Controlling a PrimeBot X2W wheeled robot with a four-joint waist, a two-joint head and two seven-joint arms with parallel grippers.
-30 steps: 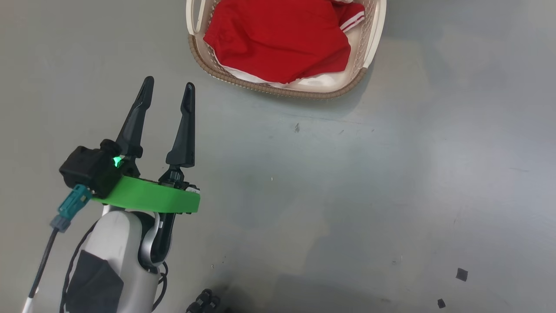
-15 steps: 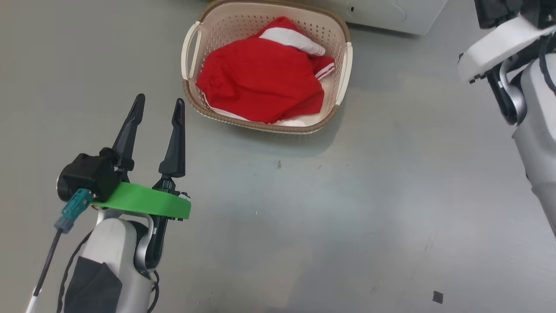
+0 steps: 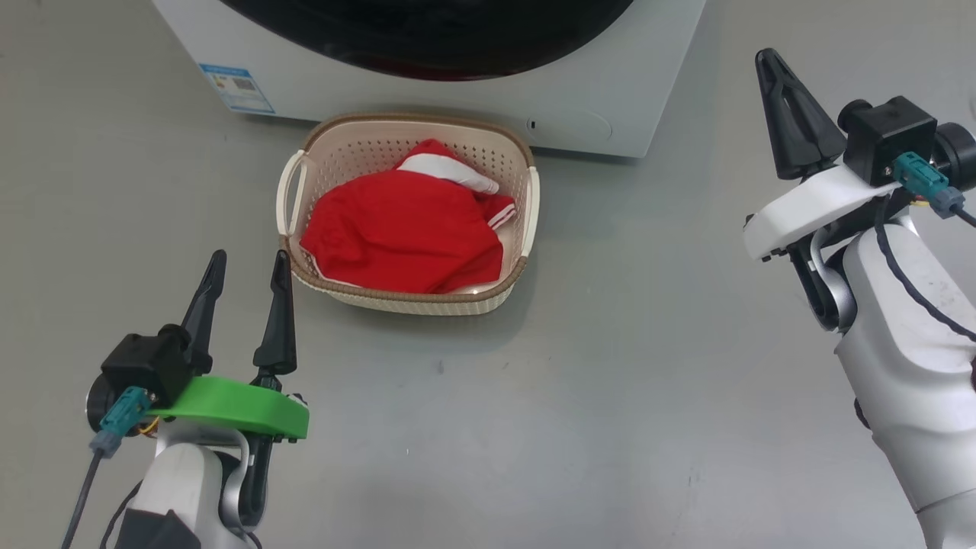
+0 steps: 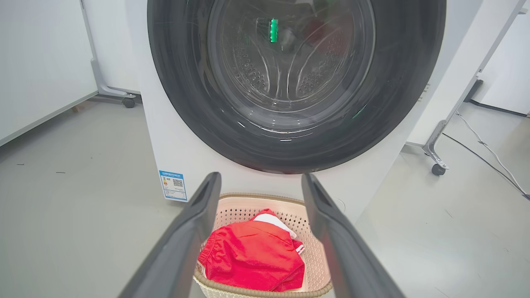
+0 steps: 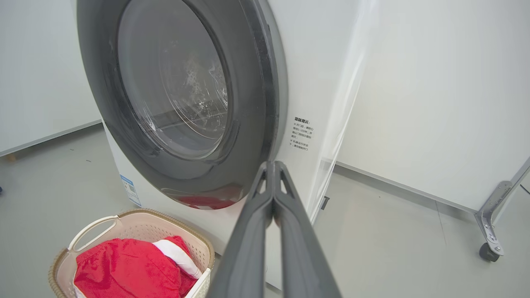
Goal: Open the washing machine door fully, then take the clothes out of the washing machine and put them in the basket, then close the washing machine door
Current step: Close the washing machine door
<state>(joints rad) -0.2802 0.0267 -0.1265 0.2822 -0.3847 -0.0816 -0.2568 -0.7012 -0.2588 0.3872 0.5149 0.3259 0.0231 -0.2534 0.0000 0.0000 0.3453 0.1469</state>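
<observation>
The head view looks steeply down. Both wrist views sit low, facing the washing machine door point(image 4: 178, 82); all share the basket point(image 3: 412, 120).

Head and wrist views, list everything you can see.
washing machine: one, white, behind the basket
washing machine door: one, black ring with clear glass, on the machine's front, looks shut
label sticker: one, blue, machine's lower front, robot's left
basket: one, cream with brown rim, on the floor before the machine
clothes: one garment, red with white trim, inside the basket
floor: one, grey, underneath
left gripper: one, dark, open, empty, by the basket's near left corner
right gripper: one, dark, shut, empty, right of the machine
</observation>
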